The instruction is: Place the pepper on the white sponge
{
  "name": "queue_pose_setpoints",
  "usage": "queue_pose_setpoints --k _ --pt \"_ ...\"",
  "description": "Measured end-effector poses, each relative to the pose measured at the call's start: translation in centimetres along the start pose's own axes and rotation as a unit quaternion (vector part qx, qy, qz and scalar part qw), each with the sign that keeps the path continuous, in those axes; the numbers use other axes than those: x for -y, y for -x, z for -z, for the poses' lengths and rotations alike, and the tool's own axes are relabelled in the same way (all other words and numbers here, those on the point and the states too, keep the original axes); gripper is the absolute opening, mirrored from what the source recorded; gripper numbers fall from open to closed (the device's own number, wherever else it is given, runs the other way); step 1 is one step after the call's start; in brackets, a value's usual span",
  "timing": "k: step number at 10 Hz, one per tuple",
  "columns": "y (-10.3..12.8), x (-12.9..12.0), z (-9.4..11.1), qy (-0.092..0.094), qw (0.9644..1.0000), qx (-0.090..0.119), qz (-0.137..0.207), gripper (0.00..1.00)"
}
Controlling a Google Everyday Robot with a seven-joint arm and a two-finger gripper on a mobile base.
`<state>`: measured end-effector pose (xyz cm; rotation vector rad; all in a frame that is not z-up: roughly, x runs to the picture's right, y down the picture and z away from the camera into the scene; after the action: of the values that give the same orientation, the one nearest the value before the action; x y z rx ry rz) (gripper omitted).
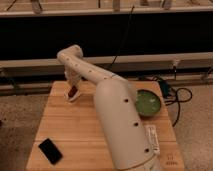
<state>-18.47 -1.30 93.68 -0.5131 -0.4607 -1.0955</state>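
The pepper is a tiny dark red item at the tip of my gripper, at the far left of the wooden table. It sits directly over the white sponge, a small whitish pad lying on the table. I cannot tell whether the pepper touches the sponge. My arm reaches from the lower right across the table to that spot and hides much of the table's middle.
A green bowl stands at the right side of the table. A long white tube-like object lies near the right front edge. A black flat rectangle lies at the front left. Cables trail off to the right.
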Motion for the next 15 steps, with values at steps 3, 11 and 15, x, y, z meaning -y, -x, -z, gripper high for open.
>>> queue_pose_setpoints --k 3,11,15 --pt "-0.8 0.3 -1.9 -0.002 1.0 0.008 -0.006 0.09" --pt "0.3 2.2 -2.6 -0.026 0.9993 0.026 0.008 0.8" --pt "0.7 2.7 -2.6 -0.029 0.999 0.029 0.017 0.8"
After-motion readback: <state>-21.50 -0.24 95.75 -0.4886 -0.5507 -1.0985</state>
